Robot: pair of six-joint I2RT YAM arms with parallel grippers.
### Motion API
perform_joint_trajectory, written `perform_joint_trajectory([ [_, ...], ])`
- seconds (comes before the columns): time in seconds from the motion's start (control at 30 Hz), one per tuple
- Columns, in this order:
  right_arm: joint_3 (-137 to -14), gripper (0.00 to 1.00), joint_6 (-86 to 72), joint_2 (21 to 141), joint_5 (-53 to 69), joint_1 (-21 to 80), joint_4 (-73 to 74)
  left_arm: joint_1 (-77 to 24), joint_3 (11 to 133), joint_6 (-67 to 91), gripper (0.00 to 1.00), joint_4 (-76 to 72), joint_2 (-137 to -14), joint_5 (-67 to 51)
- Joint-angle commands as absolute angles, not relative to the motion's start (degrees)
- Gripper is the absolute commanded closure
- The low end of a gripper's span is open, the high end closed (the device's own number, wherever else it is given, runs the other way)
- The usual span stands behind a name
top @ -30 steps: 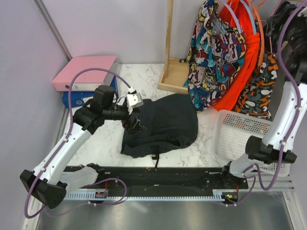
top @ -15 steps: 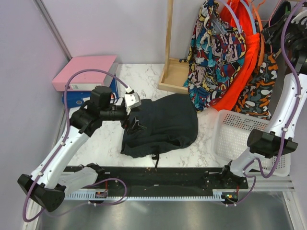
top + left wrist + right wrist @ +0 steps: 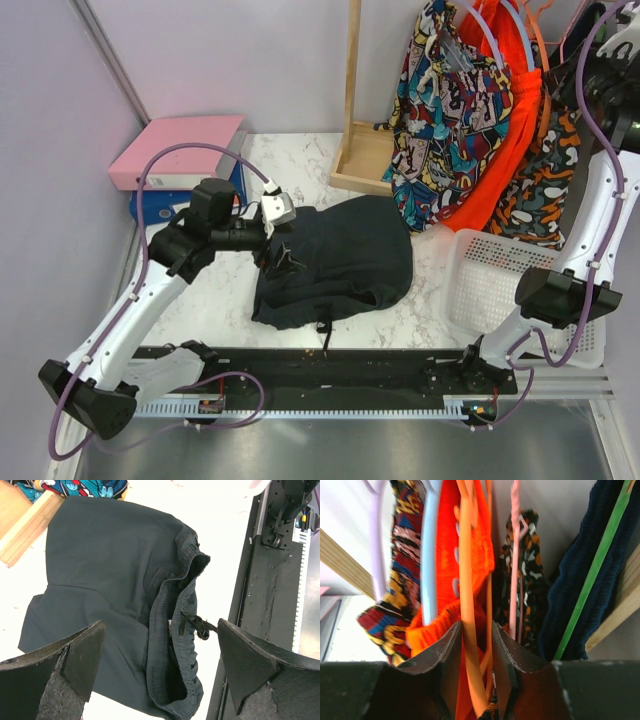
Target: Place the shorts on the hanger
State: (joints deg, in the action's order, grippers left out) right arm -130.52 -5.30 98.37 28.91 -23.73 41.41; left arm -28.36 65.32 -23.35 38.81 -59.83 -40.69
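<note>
The black shorts (image 3: pixel 340 255) lie crumpled on the marble table, with the waistband and drawstring at their near edge. In the left wrist view the shorts (image 3: pixel 115 570) fill the middle. My left gripper (image 3: pixel 280 262) (image 3: pixel 160 630) is open, its fingers wide apart just above the waistband and holding nothing. The orange hanger (image 3: pixel 543 70) hangs on the rack at the top right among other garments. My right gripper (image 3: pixel 588 45) (image 3: pixel 476 626) is raised at the rack with its jaws narrowed on the orange hanger's (image 3: pixel 466 580) bar.
A comic-print garment (image 3: pixel 450 110) and a bright orange garment (image 3: pixel 500 150) hang on the wooden rack (image 3: pixel 352 90). Light blue (image 3: pixel 432 555), pink (image 3: pixel 514 555) and green (image 3: pixel 600 565) hangers hang beside the orange one. A white basket (image 3: pixel 500 270) stands right; a pink binder (image 3: pixel 180 150) lies back left.
My right wrist has shifted slightly down and to the left at the rack. My left gripper has moved slightly left over the shorts' edge and stays open. The shorts have not moved.
</note>
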Motion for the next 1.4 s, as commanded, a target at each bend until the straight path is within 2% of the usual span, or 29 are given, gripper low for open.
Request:
perform_joint_trajectory([
  [0.0,-128.94,0.63,-2.12,98.53,27.69,-23.73,41.84,-28.48,66.97,-22.32,0.00,37.44,-60.55,-41.57],
  [0.17,-128.14,0.63,-0.53,98.61,26.81,-23.20,42.27,-28.48,66.80,-22.50,0.00,37.44,-60.91,-41.57],
  [0.47,-129.46,0.57,2.99,99.05,26.37,-21.97,42.80,-28.48,67.50,-22.50,0.01,37.44,-61.79,-41.92],
  [0.57,-129.55,0.65,3.08,98.62,26.63,-21.88,43.33,-28.48,67.67,-22.59,0.00,37.35,-61.79,-41.75],
  [0.6,-129.29,0.80,3.08,98.53,26.63,-21.97,43.33,-28.48,67.59,-22.59,0.00,37.44,-61.87,-41.84],
  [0.63,-129.20,0.90,2.99,98.18,26.63,-21.97,43.16,-28.48,67.59,-22.67,0.00,37.44,-61.87,-41.84],
  [0.67,-129.03,0.97,2.21,97.56,26.37,-21.89,42.63,-28.48,67.59,-22.68,0.00,37.44,-61.96,-41.84],
  [0.7,-128.85,1.00,1.85,97.21,26.37,-21.88,42.10,-28.48,67.59,-22.68,0.01,37.44,-61.96,-41.92],
  [1.1,-125.51,1.00,-3.16,88.69,26.98,-21.97,33.40,-28.48,67.15,-22.77,0.01,37.44,-61.44,-42.27],
  [1.37,-130.17,1.00,-1.24,89.12,23.91,-21.97,38.84,-28.48,67.32,-22.85,0.00,37.53,-61.17,-42.36],
])
